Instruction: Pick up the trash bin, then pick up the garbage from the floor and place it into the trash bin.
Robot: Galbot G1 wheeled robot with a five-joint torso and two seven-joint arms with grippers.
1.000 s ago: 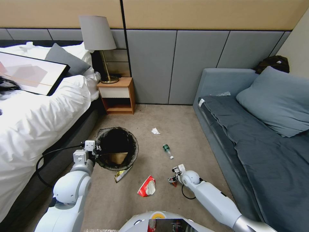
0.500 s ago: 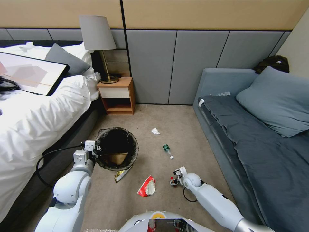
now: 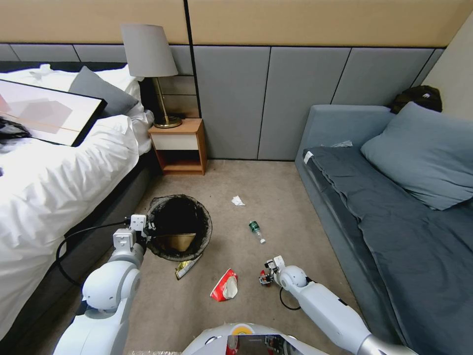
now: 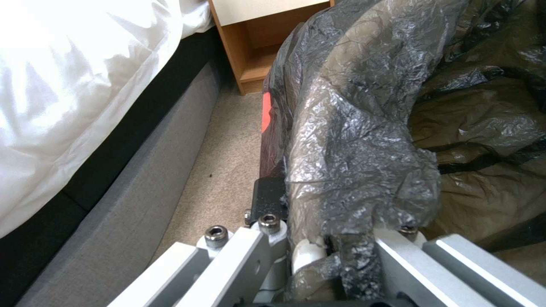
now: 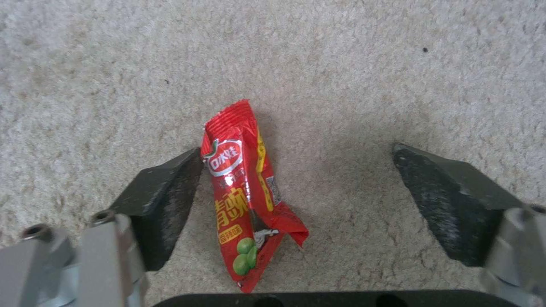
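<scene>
Right end effector (image 5: 296,187) now a little lower than before, wide open around red snack wrapper (image 5: 245,200) on carpet (image 5: 341,64). Left end effector (image 4: 324,238) clamped on trash bin (image 3: 179,227) rim.

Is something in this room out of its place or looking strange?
Litter lies on the carpet: a tissue, a bottle on its side, a red-and-white wrapper and a gold wrapper beside the bin. A small red packet lies between the right end effector's open fingers. A framed picture lies on the bed.
</scene>
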